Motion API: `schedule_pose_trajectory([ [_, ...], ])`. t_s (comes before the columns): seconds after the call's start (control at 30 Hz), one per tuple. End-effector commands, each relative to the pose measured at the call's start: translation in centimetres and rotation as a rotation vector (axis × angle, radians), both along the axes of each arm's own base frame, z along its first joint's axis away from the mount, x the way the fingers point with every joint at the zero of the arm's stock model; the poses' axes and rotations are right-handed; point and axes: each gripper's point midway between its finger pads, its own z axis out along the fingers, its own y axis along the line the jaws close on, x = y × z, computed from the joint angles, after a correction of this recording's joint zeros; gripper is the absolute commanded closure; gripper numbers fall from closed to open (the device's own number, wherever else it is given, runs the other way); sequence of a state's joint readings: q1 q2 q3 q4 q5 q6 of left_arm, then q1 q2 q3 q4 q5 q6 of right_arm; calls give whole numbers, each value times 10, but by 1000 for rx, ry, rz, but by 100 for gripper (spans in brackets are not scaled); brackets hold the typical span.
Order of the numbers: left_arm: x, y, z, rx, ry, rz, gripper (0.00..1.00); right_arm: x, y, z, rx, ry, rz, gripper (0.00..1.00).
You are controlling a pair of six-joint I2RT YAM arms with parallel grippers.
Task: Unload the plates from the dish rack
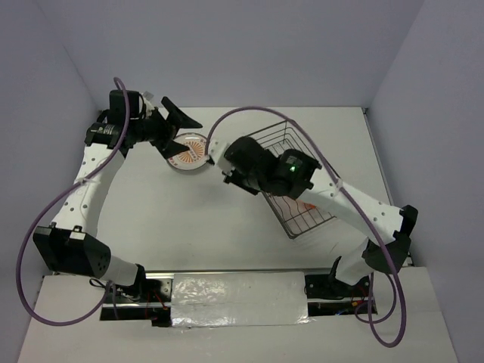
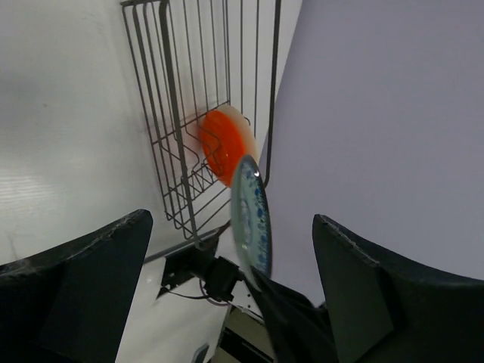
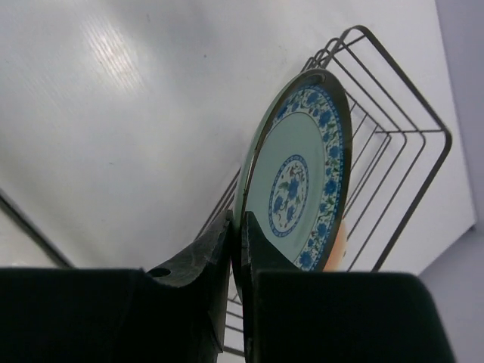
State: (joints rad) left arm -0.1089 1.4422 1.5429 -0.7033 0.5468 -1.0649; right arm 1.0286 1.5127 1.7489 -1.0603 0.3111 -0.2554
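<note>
My right gripper [image 3: 243, 227] is shut on the rim of a teal, blue-flowered plate [image 3: 302, 181] and holds it upright on edge, off the dish rack [image 3: 393, 151]. In the top view this gripper [image 1: 224, 168] is just left of the wire rack [image 1: 291, 181]. An orange plate [image 2: 223, 147] still stands in the rack. My left gripper [image 1: 180, 132] is open and empty over an orange sunburst plate [image 1: 189, 153] that lies flat on the table. In the left wrist view its dark fingers [image 2: 76, 287] frame the held teal plate [image 2: 251, 215] from a distance.
The white table is boxed in by grey walls at the back and sides. Purple cables loop over both arms, one [image 1: 257, 113] arching above the rack. A foil-covered strip [image 1: 238, 299] lies between the arm bases at the near edge.
</note>
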Motion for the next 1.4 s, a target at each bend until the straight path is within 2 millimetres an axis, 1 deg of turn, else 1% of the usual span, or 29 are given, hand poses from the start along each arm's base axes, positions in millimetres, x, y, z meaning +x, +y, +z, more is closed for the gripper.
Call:
schedule_pose_trajectory([
  [0.0,-8,-18,33,-112,-29,-44,1,16,2,42,-16,-283,47,100],
  [0.1,-19,-27,25,-90,-11,-70,0,11,23,55,36,-320,139,100],
  [0.2,-27,-37,12,-68,13,-102,1,11,44,59,46,-311,194,100],
  [0.27,-32,-41,1,-37,34,-122,5,15,58,55,29,-312,213,100],
  [0.33,-34,-43,-7,1,46,-144,12,17,67,61,28,-329,220,100],
  [0.37,-36,-42,-12,20,59,-141,22,19,74,54,8,-322,224,100],
  [0.43,-36,-42,-18,27,69,-147,42,21,81,56,12,-322,231,100],
  [0.47,-34,-43,-18,20,58,-149,68,21,84,56,16,-320,233,100],
  [0.53,-33,-44,-20,16,60,-150,87,24,91,50,18,-316,236,100],
  [0.63,-31,-42,-21,37,56,-151,100,25,93,49,47,-317,220,98],
  [0.67,-29,-39,-19,58,44,-138,100,27,91,45,50,-308,203,84],
  [0.7,-26,-27,-29,132,48,-99,100,25,88,49,101,-290,171,33],
  [0.73,-24,-19,-33,185,46,-68,100,25,84,50,139,-268,151,1],
  [0.77,-24,-8,-41,253,39,-45,100,24,78,45,163,-232,131,0],
  [0.8,-17,10,-53,349,34,24,100,26,61,61,281,-199,51,0],
  [0.83,-15,17,-61,384,20,42,100,20,58,66,364,-156,52,0],
  [0.87,-20,23,-84,431,28,28,100,21,52,60,422,-128,23,0],
  [0.9,-11,25,-88,442,-26,35,100,22,26,80,558,-104,-75,0],
  [0.93,-17,32,-113,480,19,40,100,22,14,84,620,-77,-121,0],
  [0.97,-18,34,-125,500,20,25,100,23,-1,73,649,-31,-195,0],
  [1.0,-10,32,-129,498,-18,26,100,33,-24,72,711,2,-320,0],
  [1.03,-18,33,-153,504,24,8,100,30,-44,79,745,-2,-375,0],
  [1.07,-18,33,-164,508,25,-4,100,27,-61,65,707,30,-445,0],
  [1.1,-21,30,-181,501,42,-20,100,32,-84,63,722,37,-544,0],
  [1.17,-24,29,-196,494,56,-33,100,24,-107,48,648,78,-617,0],
  [1.23,-27,30,-212,501,72,-36,99,20,-120,37,586,91,-630,0],
  [1.27,-28,32,-217,507,86,-31,96,13,-127,27,529,111,-631,1],
  [1.33,-35,37,-230,534,128,-27,77,6,-136,7,452,160,-643,4],
  [1.37,-38,40,-234,546,149,-23,69,4,-139,1,422,170,-640,11],
])
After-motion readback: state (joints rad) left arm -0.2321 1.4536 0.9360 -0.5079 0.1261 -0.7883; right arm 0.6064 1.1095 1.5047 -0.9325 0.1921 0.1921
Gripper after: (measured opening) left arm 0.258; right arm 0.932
